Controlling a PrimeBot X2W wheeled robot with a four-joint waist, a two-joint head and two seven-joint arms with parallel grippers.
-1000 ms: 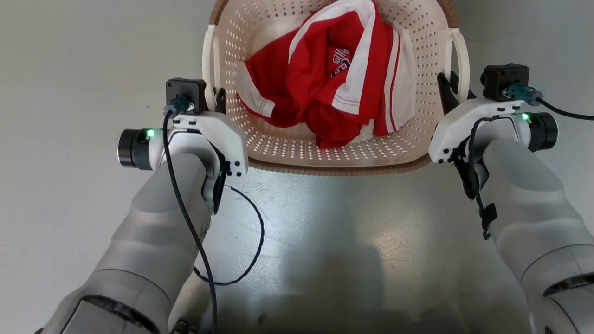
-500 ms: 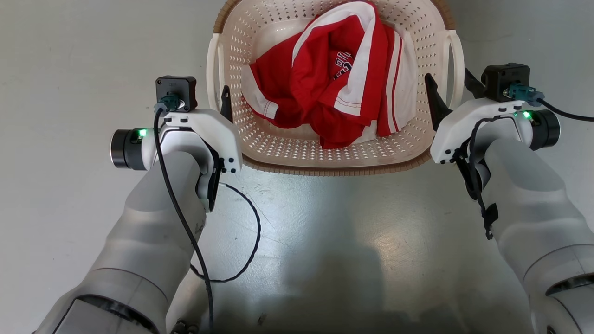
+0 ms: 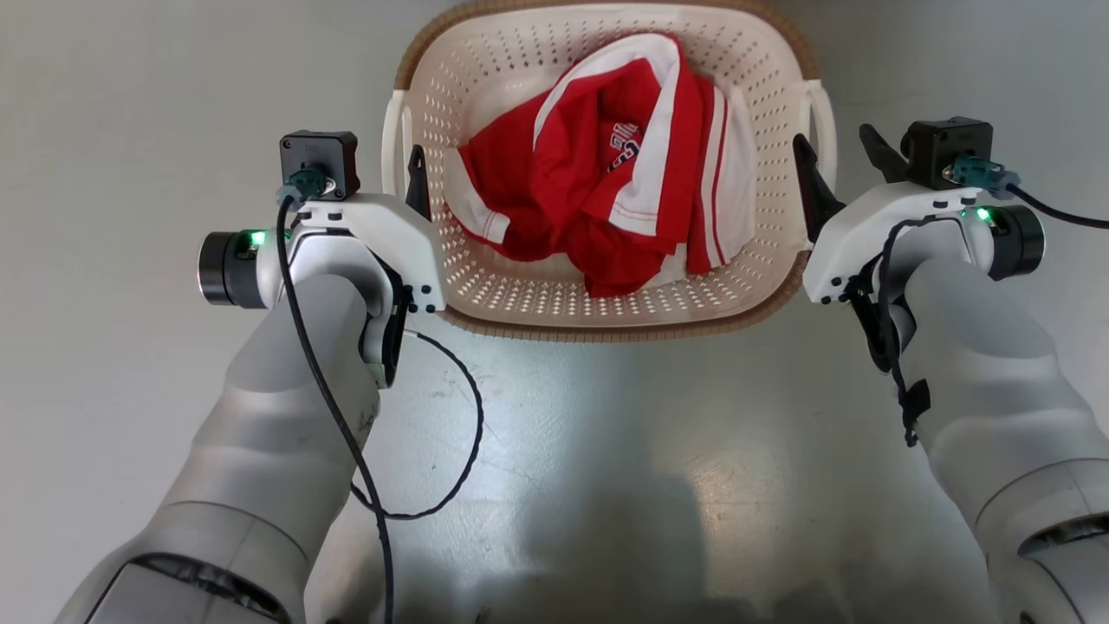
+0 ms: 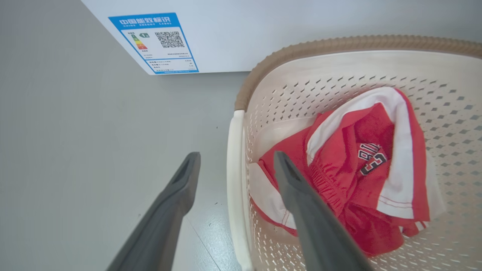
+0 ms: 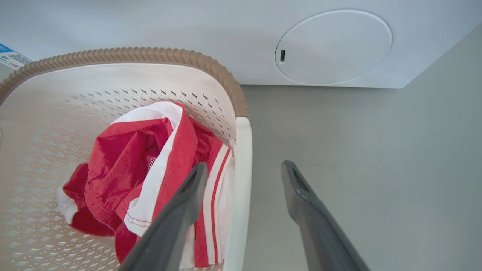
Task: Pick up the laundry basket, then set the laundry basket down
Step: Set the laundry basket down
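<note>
The cream laundry basket (image 3: 485, 87) with its brown rim stands on the grey floor, holding a red-and-white garment (image 3: 606, 191). My left gripper (image 3: 385, 173) is open, its fingers straddling the white left handle (image 4: 233, 195) with a gap on both sides; one finger (image 4: 301, 203) hangs inside the basket, the other outside. On the other side my right gripper (image 3: 840, 169) is open too, straddling the right handle (image 5: 241, 180) in the same way, without touching it.
A white washer (image 4: 301, 30) stands just beyond the basket, with a blue energy label (image 4: 158, 41) and a round hatch (image 5: 333, 47) on its front. Grey floor (image 3: 606, 451) lies on both sides and toward me. A black cable (image 3: 468, 433) loops from my left arm.
Both grippers, shut on the handles a second ago, have opened and let go. The basket now sits lower in the head view, with its far rim in sight.
</note>
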